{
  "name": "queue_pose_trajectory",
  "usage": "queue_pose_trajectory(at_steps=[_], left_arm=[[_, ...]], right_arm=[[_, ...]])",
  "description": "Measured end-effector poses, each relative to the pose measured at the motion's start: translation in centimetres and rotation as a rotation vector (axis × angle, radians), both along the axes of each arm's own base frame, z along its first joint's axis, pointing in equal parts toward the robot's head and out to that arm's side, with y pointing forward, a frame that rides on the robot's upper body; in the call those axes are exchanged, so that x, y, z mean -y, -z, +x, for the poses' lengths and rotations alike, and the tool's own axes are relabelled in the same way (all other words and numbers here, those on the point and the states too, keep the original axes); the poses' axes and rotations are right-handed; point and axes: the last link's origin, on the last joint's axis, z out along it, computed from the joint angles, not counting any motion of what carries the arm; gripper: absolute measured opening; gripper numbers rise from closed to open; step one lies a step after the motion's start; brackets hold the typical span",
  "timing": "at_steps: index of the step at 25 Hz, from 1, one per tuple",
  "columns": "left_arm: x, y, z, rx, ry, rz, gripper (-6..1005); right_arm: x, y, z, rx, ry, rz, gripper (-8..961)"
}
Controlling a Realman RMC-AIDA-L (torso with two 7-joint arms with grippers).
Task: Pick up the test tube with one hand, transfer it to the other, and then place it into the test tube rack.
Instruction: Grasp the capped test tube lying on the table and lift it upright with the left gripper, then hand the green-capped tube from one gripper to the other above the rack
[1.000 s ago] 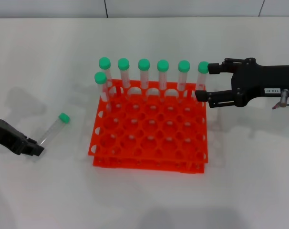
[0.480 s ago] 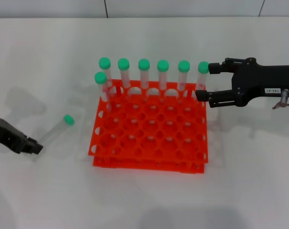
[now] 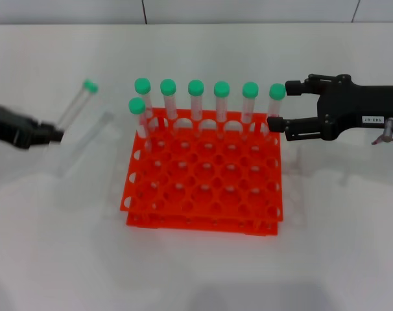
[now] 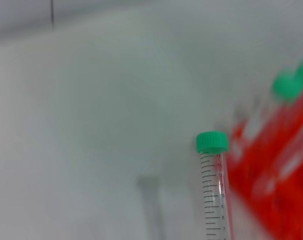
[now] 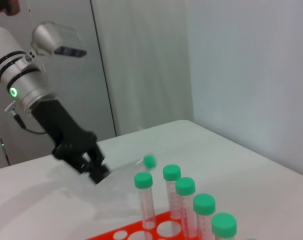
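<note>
Left gripper [image 3: 54,135] is clamped on the test tube's [image 3: 75,110] lower end, cap tilted toward one o'clock, off the table [image 3: 203,272], at nine o'clock from the test tube rack [image 3: 203,175] — held low, likely leaving the capped end free for the handover. Half a second ago it lay flat. Right gripper [image 3: 279,105] waits at the rack's two o'clock corner, jaws spread beside a racked tube [image 3: 275,103].

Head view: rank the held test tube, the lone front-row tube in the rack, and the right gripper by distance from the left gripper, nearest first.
From the left gripper:
1. Test tube, in its grasp, left of the test tube rack.
2. Lone front-row tube, rack's left side.
3. Right gripper, at the rack's right rear corner.
</note>
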Motion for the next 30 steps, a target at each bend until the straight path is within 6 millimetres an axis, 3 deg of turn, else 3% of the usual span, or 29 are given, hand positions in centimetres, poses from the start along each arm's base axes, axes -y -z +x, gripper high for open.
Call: queue_pose_trajectory(at_steps=[8, 15, 21, 30], left_arm=[[-2.0, -0.3, 3.1, 0.158, 0.210, 0.167, 191], [-4.2, 0.7, 6.1, 0.265, 0.323, 0.254, 191], [-5.8, 2.6, 8.8, 0.337, 0.417, 0.289, 190], [-6.4, 6.6, 11.5, 0.372, 0.512, 0.247, 190]], right_arm=[[0.0, 0.0, -0.1, -0.004, -0.001, 0.001, 870], [0.0, -0.2, -0.3, -0.018, -0.003, 0.006, 870], [-0.1, -0.4, -0.7, -0.030, -0.018, 0.008, 870], [-0.4, -0.7, -1.5, -0.042, -0.039, 0.016, 870]])
